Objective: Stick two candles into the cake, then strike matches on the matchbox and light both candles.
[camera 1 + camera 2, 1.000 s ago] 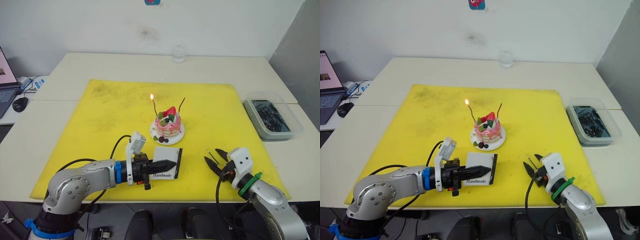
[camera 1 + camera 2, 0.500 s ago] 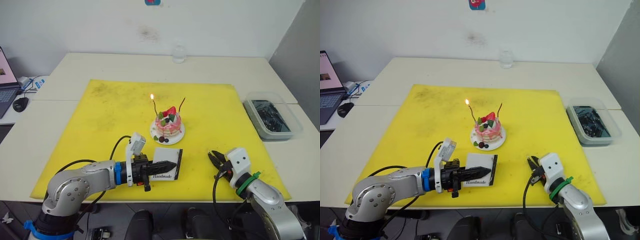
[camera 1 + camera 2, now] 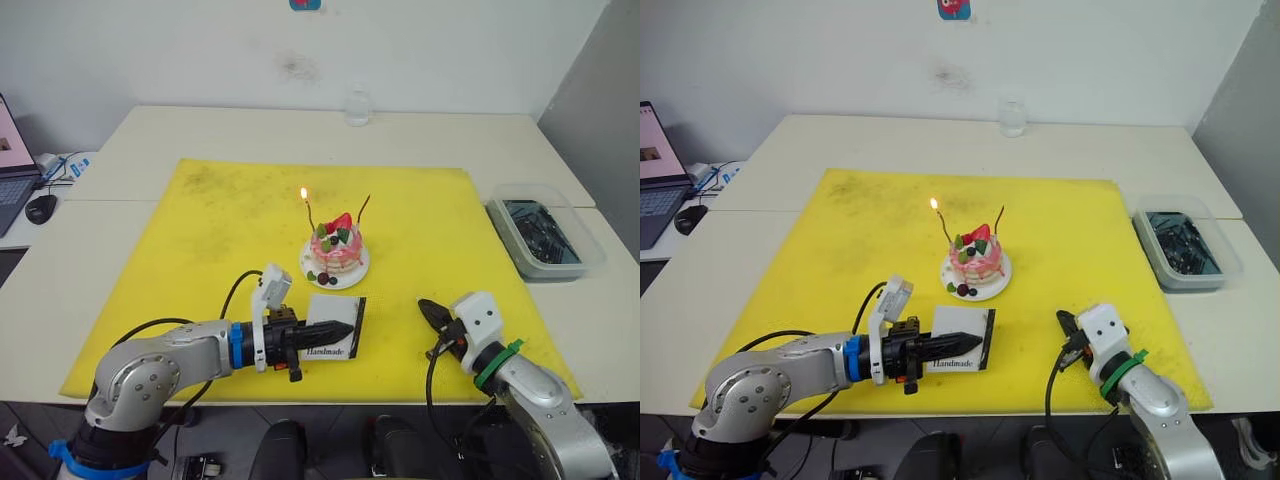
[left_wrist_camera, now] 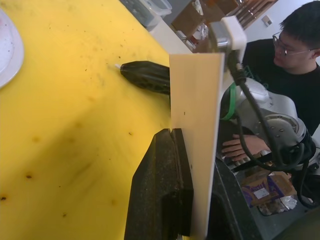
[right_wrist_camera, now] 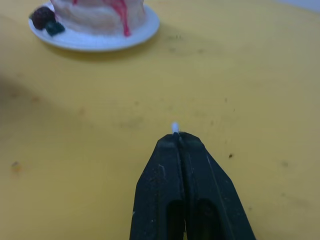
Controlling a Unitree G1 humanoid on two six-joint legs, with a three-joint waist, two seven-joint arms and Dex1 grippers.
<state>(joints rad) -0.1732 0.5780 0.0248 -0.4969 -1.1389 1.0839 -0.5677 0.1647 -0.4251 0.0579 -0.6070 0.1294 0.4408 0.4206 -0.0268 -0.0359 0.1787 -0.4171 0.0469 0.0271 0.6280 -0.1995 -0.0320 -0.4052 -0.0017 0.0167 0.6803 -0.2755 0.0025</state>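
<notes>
The pale worktop (image 3: 150, 140) carries a yellow mat (image 3: 220, 230) across mid-frame. At the right edge sits a clear bin (image 3: 545, 238). The cake (image 3: 335, 255) stands on its plate at the centre, with two candles: the left candle (image 3: 308, 213) burns, the right candle (image 3: 363, 208) is unlit. Below it, the left tool (image 3: 335, 329) is clenched on the matchbox (image 3: 335, 327). Lower right, the right tool (image 5: 176, 137) is pinched on a match (image 5: 175, 127), its pale tip protruding.
</notes>
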